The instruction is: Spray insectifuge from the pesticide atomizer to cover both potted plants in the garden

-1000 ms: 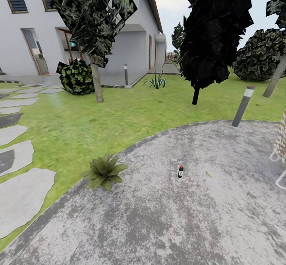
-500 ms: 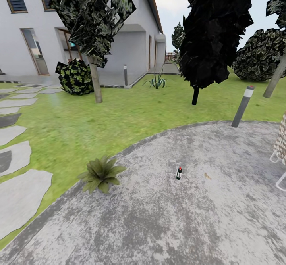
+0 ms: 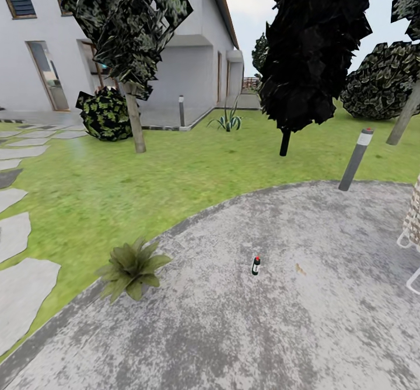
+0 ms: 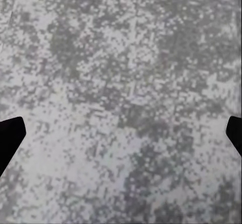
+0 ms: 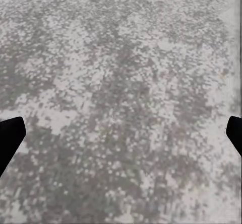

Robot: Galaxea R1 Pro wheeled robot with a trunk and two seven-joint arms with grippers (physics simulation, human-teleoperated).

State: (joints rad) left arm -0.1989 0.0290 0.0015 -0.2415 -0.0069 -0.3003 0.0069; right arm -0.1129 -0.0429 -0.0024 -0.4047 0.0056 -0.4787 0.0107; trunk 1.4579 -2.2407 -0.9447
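Both grippers, the left gripper [image 4: 121, 133] and right gripper [image 5: 121, 133], are hanging with jaws wide apart over bare paving, holding nothing. The pesticide atomizer [image 3: 255, 265] is standing upright on the patio [image 3: 326, 320] ahead (still unclaimed), a potted plant [image 3: 131, 267] to its left; nothing is sprayed yet.

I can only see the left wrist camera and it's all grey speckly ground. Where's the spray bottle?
Observer: The pesticide atomizer stands upright on the round patio, ahead in the head view.
Operator: Is a plant near it?
Observer: One potted plant sits at the patio's edge, left of the bottle and apart from it.
Operator: What's my other hand doing?
Observer: The right gripper has its fingers wide apart over paving, holding nothing.
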